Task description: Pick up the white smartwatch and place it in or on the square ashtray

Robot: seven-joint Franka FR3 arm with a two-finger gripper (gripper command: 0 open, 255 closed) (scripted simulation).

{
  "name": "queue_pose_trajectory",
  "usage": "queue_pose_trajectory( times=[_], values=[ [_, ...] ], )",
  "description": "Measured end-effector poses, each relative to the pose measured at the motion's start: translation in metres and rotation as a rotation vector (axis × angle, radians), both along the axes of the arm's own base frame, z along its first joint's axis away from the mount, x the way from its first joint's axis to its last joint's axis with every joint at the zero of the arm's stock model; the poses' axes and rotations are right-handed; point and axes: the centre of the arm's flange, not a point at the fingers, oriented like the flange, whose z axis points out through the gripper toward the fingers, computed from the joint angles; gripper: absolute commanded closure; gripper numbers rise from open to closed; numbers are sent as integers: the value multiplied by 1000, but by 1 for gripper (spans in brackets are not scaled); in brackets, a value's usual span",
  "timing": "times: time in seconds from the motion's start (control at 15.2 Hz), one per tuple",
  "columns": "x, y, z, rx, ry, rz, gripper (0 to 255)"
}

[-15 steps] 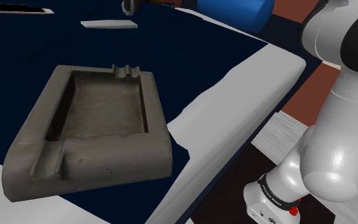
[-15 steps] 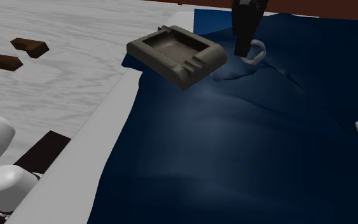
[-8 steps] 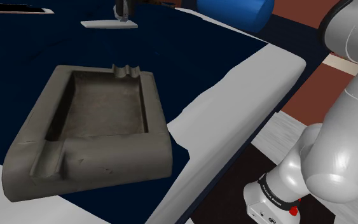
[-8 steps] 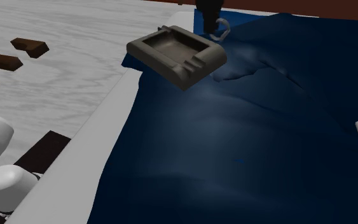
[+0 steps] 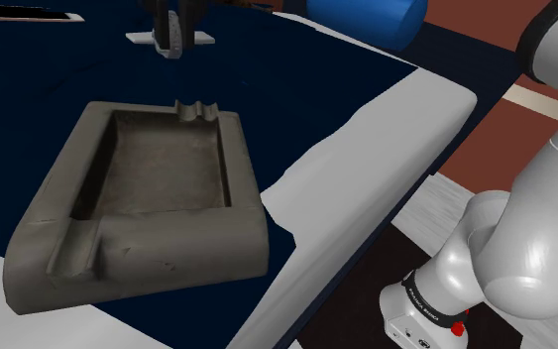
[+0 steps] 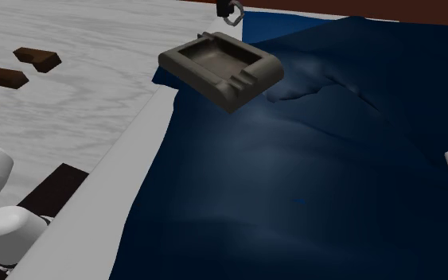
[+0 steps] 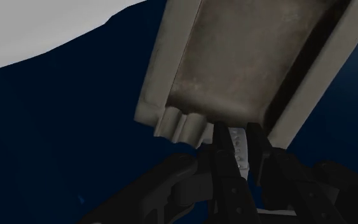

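I work over a bed (image 5: pixel 386 139) with a white top. Most of it lies under a rumpled navy-blue cover (image 6: pixel 294 175), and a bright blue cylinder (image 5: pixel 366 18) rests at its far side in the shoulder view. Beside the bed the floor (image 6: pixel 71 87) is pale grey with a streaked grain; a few dark brown blocks (image 6: pixel 37 56) lie on it, and a dark brown mat (image 5: pixel 415 248) sits close to the bed. At the shoulder view's upper right is a reddish-brown floor patch (image 5: pixel 485 139), crossed by a pale strip (image 5: pixel 542 99).
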Motion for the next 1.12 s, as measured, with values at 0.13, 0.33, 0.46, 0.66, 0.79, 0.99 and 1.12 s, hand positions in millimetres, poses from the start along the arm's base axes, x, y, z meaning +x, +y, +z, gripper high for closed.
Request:
queue_pose_trajectory(
  times=[0.13,0.33,0.46,0.66,0.79,0.99,1.12],
  values=[
    [-21,16,0,0,0,0,255],
    [-38,25,-6,0,0,-1,255],
    [-39,27,-15,-1,0,-2,255],
    [-40,27,-32,-1,1,-2,255],
    [-39,26,-42,-1,1,-2,255],
    [-39,27,-58,-1,1,-2,255],
    [-40,27,-68,-1,1,-2,255]
  ],
)
